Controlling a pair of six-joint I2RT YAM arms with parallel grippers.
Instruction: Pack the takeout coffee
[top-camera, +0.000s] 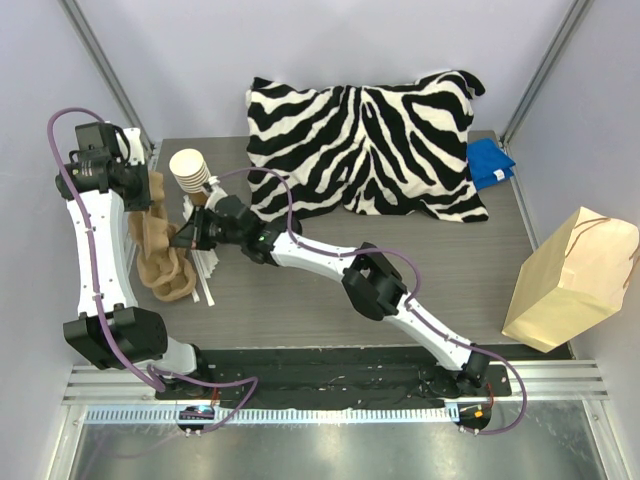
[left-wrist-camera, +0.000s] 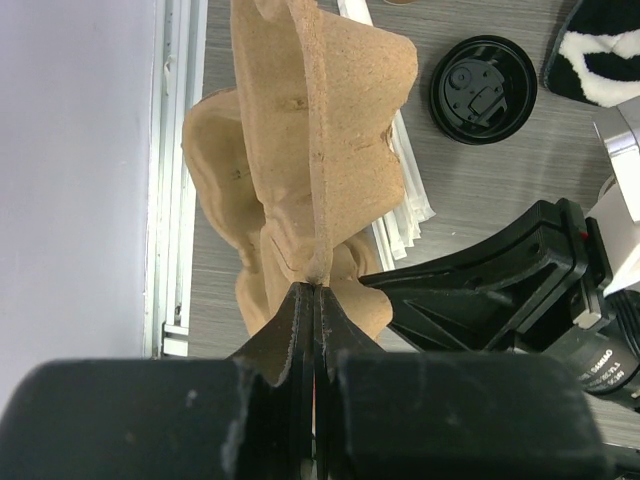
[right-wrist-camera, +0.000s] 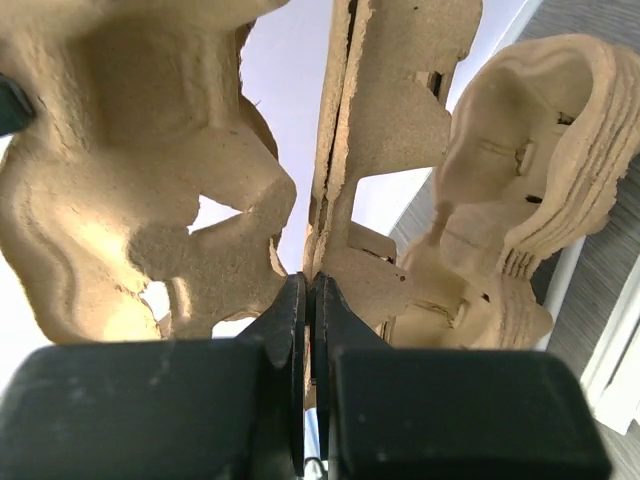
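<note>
The takeout coffee is out of view; no lidded cup shows in any frame. A tan moulded-pulp cup carrier (top-camera: 150, 215) stands tilted at the table's left edge, over a stack of similar carriers (top-camera: 170, 275). My left gripper (left-wrist-camera: 315, 290) is shut on the thin rim of the carrier (left-wrist-camera: 320, 130). My right gripper (right-wrist-camera: 308, 280) is shut on another edge of the carrier (right-wrist-camera: 385, 120), reaching in from the right (top-camera: 188, 236). A loose black lid (left-wrist-camera: 483, 90) lies on the table beside the carrier.
A stack of unlidded cups (top-camera: 190, 168) stands behind the carrier. White paper-wrapped sticks (top-camera: 207, 270) lie beside the stack. A zebra-print pillow (top-camera: 365, 145) and a blue cloth (top-camera: 490, 162) sit at the back. A kraft paper bag (top-camera: 572, 280) lies at the right edge.
</note>
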